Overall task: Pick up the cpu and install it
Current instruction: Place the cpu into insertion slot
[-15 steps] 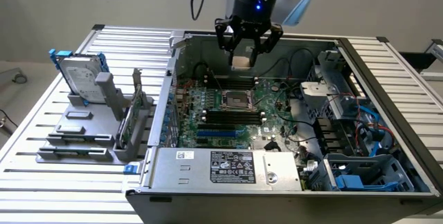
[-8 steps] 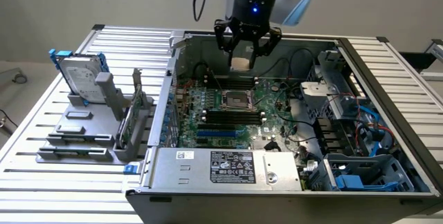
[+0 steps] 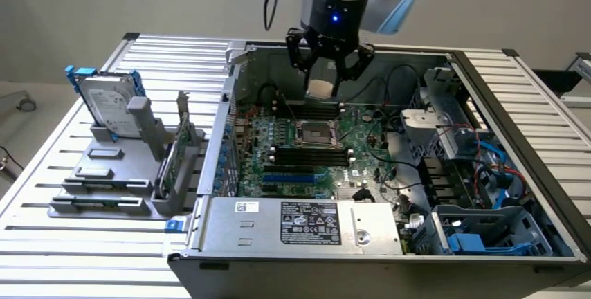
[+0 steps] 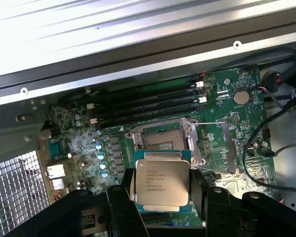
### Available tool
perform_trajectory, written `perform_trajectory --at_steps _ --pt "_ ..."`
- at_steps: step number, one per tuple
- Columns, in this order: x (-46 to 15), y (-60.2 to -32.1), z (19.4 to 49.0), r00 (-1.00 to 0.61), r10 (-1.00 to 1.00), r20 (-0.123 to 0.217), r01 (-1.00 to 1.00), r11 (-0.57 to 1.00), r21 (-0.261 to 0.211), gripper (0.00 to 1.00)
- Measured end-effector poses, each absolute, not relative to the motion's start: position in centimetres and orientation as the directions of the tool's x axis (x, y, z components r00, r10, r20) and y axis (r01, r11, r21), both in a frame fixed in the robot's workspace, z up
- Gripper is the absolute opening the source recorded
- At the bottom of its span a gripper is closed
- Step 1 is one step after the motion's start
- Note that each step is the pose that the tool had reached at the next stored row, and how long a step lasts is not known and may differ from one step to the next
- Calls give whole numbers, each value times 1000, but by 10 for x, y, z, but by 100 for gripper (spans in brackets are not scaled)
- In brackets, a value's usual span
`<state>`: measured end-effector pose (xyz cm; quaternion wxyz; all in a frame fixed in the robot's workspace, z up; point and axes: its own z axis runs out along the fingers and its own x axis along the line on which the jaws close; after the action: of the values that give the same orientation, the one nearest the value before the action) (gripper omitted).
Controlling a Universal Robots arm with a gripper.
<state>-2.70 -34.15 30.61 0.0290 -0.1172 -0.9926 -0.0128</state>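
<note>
A slatted desk (image 3: 74,250) carries an open computer case (image 3: 503,91), its green motherboard (image 3: 365,133) face up at mid-frame in the exterior view and a hard drive (image 3: 106,102) racked well apart at the exterior view's left. In the upper middle of that frame the hand (image 3: 323,81) hangs over the board's far side, fingers clamped on two opposite edges of the cpu (image 3: 320,90). The metal-framed socket (image 3: 314,131) lies just lower in the frame, with black memory slots (image 3: 309,113) between and loose cables (image 3: 397,77) nearby.
</note>
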Motion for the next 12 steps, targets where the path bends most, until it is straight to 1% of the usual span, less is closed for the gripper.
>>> perform_trajectory --at_steps 9,12 --pt "-27 -341 294 -920 388 61 390 921 19 55" --pt "-27 -341 293 -901 428 68 430 903 15 55"
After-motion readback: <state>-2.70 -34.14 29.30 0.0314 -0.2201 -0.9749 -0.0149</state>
